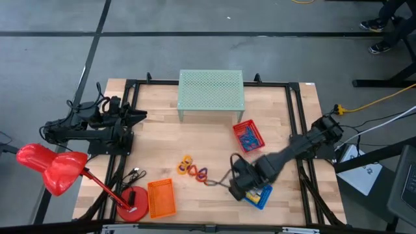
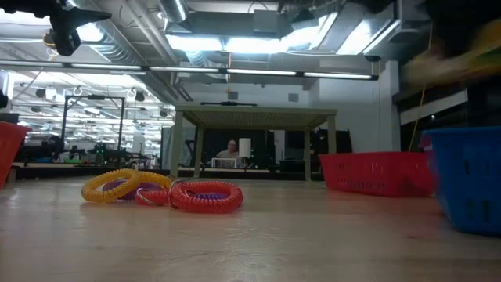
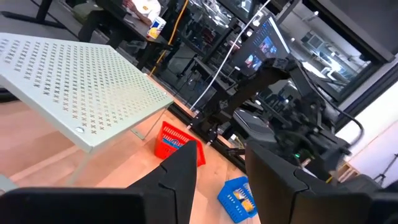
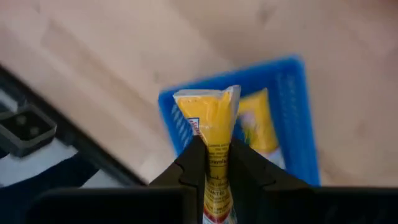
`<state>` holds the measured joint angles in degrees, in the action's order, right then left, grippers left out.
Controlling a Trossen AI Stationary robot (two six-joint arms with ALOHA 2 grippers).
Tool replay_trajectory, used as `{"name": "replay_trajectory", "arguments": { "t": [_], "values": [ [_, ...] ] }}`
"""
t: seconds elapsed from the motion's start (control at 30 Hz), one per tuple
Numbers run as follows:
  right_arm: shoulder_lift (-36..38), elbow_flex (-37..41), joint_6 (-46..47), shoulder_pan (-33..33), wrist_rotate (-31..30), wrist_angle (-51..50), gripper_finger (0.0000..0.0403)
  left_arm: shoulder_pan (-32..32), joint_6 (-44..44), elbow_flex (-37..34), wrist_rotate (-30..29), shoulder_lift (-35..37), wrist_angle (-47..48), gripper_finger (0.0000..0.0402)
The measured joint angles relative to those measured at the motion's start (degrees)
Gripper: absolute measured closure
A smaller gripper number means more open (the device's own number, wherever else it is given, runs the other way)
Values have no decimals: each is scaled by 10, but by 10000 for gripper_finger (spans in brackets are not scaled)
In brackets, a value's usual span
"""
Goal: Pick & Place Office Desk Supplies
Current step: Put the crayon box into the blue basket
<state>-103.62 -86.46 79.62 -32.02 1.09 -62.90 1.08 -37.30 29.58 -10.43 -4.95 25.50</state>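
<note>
My right gripper [image 4: 214, 163] is shut on a small yellow packet [image 4: 210, 115] and hangs over the blue basket [image 4: 292, 106], which holds another yellow packet [image 4: 256, 121]. In the high view this gripper [image 1: 242, 186] is at the table's near right, beside the blue basket [image 1: 260, 196]. Yellow, red and purple coil rings [image 1: 193, 170] lie on the table's middle and show in the low view as coil rings [image 2: 164, 192]. My left gripper [image 3: 221, 180] waits open at the left edge, also seen from above as my left gripper [image 1: 140, 116], and touches nothing. My right gripper pinches the yellow packet's upper part between its two fingers, which point down from above. The packet sticks out beyond the fingertips, lifted clear above the blue basket.
A red basket [image 1: 248, 136] with small blue items stands right of centre. An orange basket [image 1: 161, 198] sits near the front edge. A pale green perforated shelf [image 1: 210, 91] stands at the far edge. A big red desk lamp [image 1: 52, 168] leans over the near left corner.
</note>
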Motion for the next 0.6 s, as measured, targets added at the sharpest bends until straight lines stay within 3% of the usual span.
{"name": "replay_trajectory", "arguments": {
  "t": [0.33, 0.6],
  "values": [
    [-3, 32, 88, -48, -18, 0, 348, 0, 0, 0, -4, 0, 0, 270],
    [-3, 66, 101, -48, 12, 1, 259, 0, -4, 0, -4, 0, 0, 270]
  ]
}}
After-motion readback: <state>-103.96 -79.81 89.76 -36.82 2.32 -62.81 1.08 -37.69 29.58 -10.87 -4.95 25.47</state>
